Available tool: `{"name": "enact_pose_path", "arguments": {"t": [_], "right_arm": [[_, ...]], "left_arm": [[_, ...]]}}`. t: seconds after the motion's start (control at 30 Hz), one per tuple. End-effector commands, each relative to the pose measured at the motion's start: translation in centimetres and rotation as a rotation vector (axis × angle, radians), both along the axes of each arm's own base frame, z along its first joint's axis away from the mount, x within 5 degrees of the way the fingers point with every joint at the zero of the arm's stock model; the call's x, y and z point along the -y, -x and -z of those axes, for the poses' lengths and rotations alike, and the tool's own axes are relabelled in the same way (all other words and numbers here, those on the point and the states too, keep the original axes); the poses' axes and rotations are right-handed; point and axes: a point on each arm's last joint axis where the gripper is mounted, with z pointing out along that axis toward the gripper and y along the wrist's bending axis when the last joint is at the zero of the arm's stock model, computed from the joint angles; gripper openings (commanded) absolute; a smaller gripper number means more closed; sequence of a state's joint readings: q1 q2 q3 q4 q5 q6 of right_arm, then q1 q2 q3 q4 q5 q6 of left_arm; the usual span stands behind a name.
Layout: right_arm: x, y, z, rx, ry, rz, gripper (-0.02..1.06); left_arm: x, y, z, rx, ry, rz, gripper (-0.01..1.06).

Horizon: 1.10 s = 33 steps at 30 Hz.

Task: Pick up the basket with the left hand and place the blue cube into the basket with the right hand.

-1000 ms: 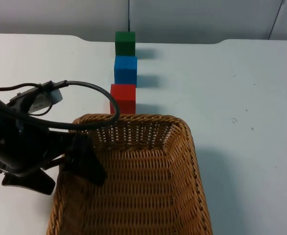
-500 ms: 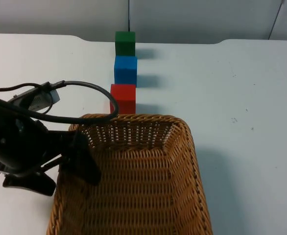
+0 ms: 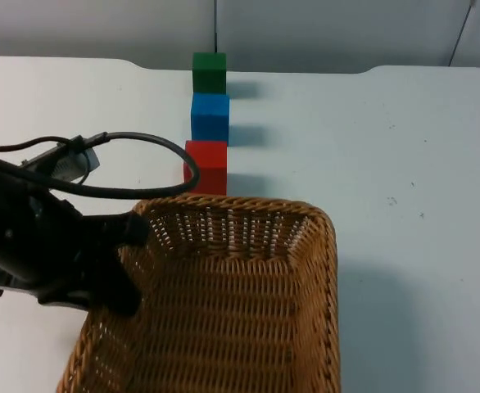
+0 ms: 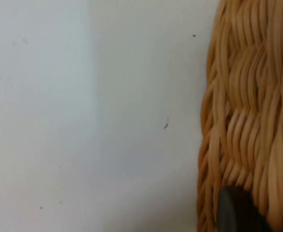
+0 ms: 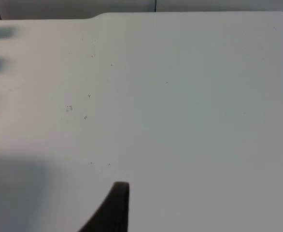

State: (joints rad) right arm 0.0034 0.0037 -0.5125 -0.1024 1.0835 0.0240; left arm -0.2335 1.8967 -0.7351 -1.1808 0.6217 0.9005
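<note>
The woven wicker basket sits at the table's near middle, tilted a little. My left gripper is shut on its left rim, one finger inside the wall and one outside. In the left wrist view a black fingertip presses against the basket's wicker wall. The blue cube stands beyond the basket, in the middle of a row of three cubes. My right gripper waits open over bare table with nothing between its fingers; one of its fingertips is in view.
A green cube stands behind the blue one. A red cube stands in front of it, just beyond the basket's far rim. The grey partition wall closes off the table's far edge.
My left gripper has gone from open to shut on the basket's left rim. The basket has tilted and shifted, its far rim now sitting lower in the picture and its right side further right.
</note>
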Motion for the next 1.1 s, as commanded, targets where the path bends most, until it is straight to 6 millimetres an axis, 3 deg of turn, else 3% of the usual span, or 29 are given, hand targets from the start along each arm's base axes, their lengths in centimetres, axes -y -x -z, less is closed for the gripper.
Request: {"name": "enact_pose_path", "arguments": {"t": [0.0, 0.17, 0.3, 0.4, 0.47, 0.6, 0.73, 0.83, 1.07], "right_arm": [[0.0, 0.0, 0.1, 0.008, 0.003, 0.009, 1.04], [0.0, 0.0, 0.1, 0.008, 0.003, 0.009, 1.04], [0.0, 0.0, 0.1, 0.008, 0.003, 0.009, 1.04], [0.0, 0.0, 0.1, 0.008, 0.003, 0.009, 1.04], [0.0, 0.0, 0.1, 0.008, 0.003, 0.009, 1.04], [0.0, 0.0, 0.1, 0.008, 0.003, 0.009, 1.04], [0.0, 0.0, 0.1, 0.008, 0.003, 0.009, 1.04], [0.0, 0.0, 0.1, 0.008, 0.003, 0.009, 1.04], [0.0, 0.0, 0.1, 0.008, 0.003, 0.009, 1.04]], "left_arm": [[0.2, 0.1, 0.0, -0.002, 0.009, -0.007, 0.00], [0.4, 0.3, -0.5, -0.010, 0.037, 0.010, 0.00], [0.4, 0.2, -2.1, 0.027, 0.052, -0.011, 0.00], [-0.2, 0.1, -4.4, 0.083, 0.079, -0.040, 0.00], [-1.1, 0.1, -5.5, 0.093, 0.094, -0.067, 0.00], [-5.3, -0.1, -7.9, 0.097, 0.142, -0.171, 0.00], [-8.8, -0.2, -8.5, 0.062, 0.150, -0.214, 0.00], [-11.8, -0.6, -9.1, 0.026, 0.049, -0.244, 0.00], [-14.0, -2.1, -11.3, 0.037, -0.115, -0.225, 0.00]]}}
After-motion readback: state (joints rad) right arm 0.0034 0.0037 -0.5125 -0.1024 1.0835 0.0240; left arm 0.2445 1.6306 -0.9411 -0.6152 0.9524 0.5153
